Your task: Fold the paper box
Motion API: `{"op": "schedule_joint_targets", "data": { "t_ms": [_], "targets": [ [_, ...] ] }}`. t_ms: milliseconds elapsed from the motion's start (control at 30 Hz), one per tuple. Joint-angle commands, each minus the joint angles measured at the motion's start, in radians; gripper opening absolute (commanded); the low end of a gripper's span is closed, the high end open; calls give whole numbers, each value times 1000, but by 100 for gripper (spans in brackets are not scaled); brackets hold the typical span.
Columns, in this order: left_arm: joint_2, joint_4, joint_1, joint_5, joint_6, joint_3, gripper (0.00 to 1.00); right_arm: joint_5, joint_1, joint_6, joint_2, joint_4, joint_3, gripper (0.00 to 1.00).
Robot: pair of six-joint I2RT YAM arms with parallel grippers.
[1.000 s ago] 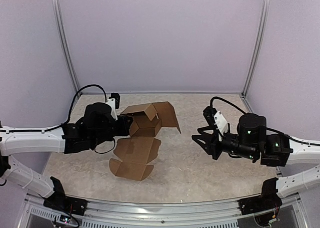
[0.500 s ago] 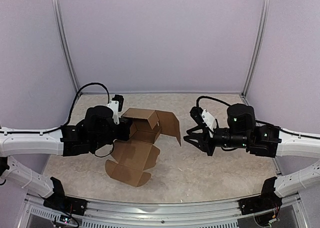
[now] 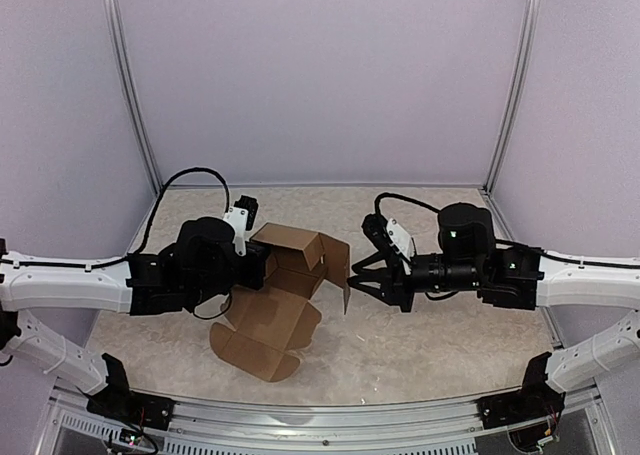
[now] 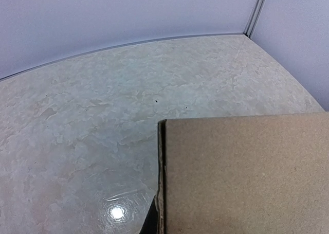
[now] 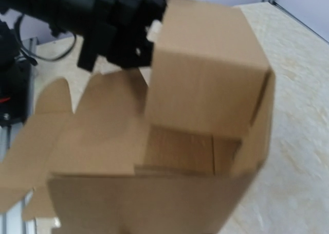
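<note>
The paper box (image 3: 280, 315) is a brown cardboard sheet, partly folded, held up above the table with its walls raised at the back. My left gripper (image 3: 257, 260) is shut on the box's left wall. In the left wrist view that wall (image 4: 247, 177) fills the lower right, with a dark finger sliver (image 4: 150, 221) beside its edge. My right gripper (image 3: 352, 275) is open, with its fingertips at the upright right flap (image 3: 338, 267). In the right wrist view the box (image 5: 205, 85) fills the frame, blurred, and hides my own fingers. The left gripper (image 5: 118, 23) shows at the box's far side.
The beige marbled table (image 3: 440, 345) is closed in by lilac walls with metal posts (image 3: 130, 85) at the back corners. A metal rail (image 3: 320, 420) runs along the near edge. A black cable (image 3: 190, 175) loops above the left arm.
My right gripper has travelled left across the table to the box's right flap, which now stands steeper. The left gripper and the box have turned a little.
</note>
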Motion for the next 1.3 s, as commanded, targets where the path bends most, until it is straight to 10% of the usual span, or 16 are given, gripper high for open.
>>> {"op": "schedule_joint_targets", "data": {
  "t_ms": [0, 1267],
  "targets": [
    [13, 14, -17, 4, 18, 8, 0, -52, -5, 23, 38, 55, 37, 29],
    [43, -118, -96, -231, -188, 82, 0, 396, 127, 132, 353, 257, 179, 44]
  ]
}}
